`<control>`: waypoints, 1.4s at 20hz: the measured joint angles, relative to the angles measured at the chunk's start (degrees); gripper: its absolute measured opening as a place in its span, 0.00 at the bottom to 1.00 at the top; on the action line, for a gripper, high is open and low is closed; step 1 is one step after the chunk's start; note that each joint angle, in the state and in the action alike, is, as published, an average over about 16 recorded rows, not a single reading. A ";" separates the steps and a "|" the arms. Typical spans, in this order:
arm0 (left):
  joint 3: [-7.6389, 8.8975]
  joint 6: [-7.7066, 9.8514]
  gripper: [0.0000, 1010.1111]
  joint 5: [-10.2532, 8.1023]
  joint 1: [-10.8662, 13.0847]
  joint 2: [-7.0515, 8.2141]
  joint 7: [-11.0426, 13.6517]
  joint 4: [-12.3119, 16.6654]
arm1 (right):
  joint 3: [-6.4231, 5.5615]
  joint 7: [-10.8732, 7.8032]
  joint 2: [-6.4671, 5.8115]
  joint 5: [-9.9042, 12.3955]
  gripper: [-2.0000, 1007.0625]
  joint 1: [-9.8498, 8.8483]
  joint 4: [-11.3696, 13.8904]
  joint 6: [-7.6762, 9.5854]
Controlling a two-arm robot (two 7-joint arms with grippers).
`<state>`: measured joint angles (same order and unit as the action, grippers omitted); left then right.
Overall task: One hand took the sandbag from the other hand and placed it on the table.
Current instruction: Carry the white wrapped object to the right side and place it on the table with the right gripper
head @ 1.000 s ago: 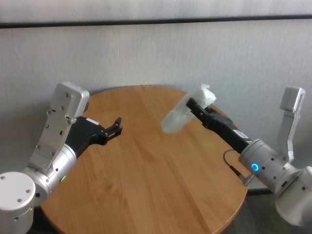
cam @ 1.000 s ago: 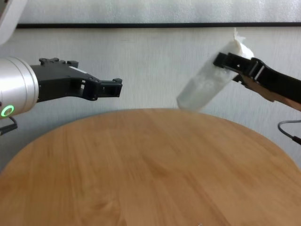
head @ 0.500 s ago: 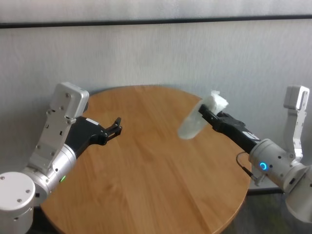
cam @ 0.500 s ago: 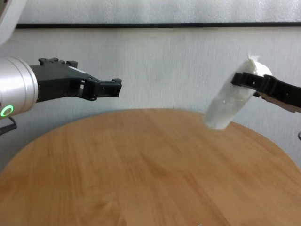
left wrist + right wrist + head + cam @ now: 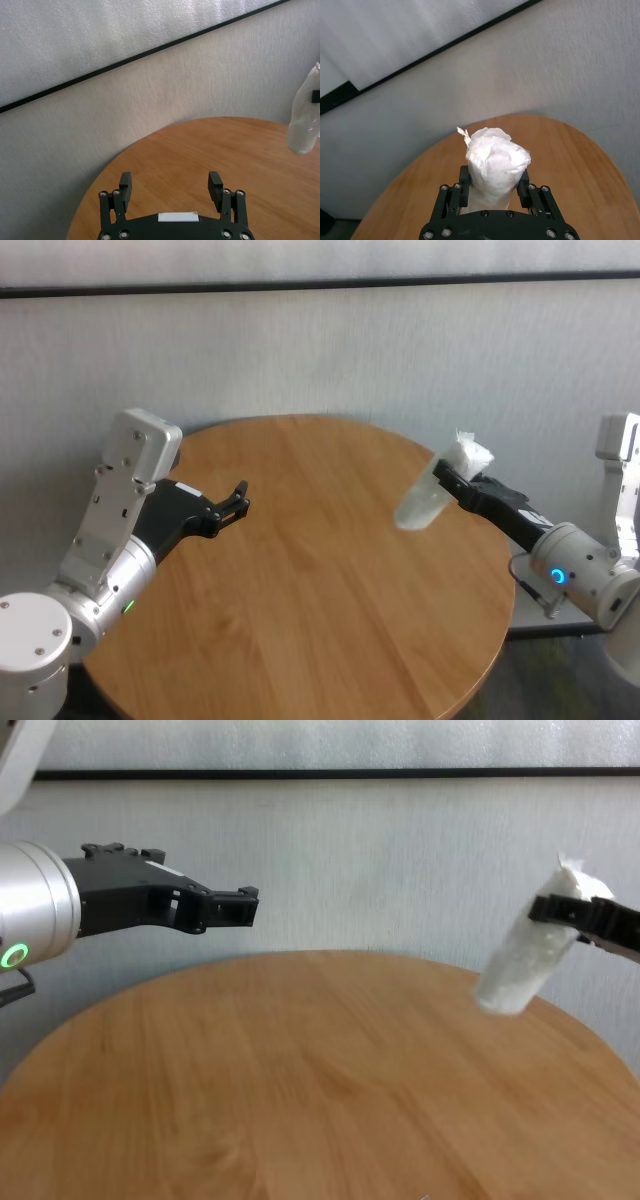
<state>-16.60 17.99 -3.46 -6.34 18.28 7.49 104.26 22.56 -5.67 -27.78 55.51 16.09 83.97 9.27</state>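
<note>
Hanging sandbag (image 5: pixel 428 492) in right gripper (image 5: pixel 447 477) above table (image 5: pixel 300 580) edge

surface: round table (image 5: pixel 300 580) | finish: light brown wood grain | backdrop: pale wall (image 5: pixel 320 350)

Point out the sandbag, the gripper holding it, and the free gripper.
sandbag (image 5: pixel 425 502), head view, lower body.
right gripper (image 5: pixel 494 186), right wrist view, between fingertips clamping the bag.
left gripper (image 5: pixel 170 184), left wrist view, between open fingertips.
</note>
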 joint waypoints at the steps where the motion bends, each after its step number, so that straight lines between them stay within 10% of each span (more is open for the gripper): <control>1: 0.00 0.00 0.99 0.00 0.00 0.00 0.00 0.00 | -0.15 0.41 -0.11 -0.16 0.54 0.02 -0.07 0.51; 15: 0.00 0.01 0.99 0.00 0.01 0.01 0.00 0.03 | -1.39 4.30 -1.07 -2.07 0.54 0.37 -1.28 7.58; 28: 0.00 0.01 0.99 0.00 0.01 0.01 0.01 0.03 | -1.39 3.69 -0.80 -3.05 0.54 0.91 -2.82 12.47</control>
<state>-16.59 18.00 -3.46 -6.34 18.29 7.49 104.29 21.17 -1.98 -28.58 52.46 17.00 81.16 21.74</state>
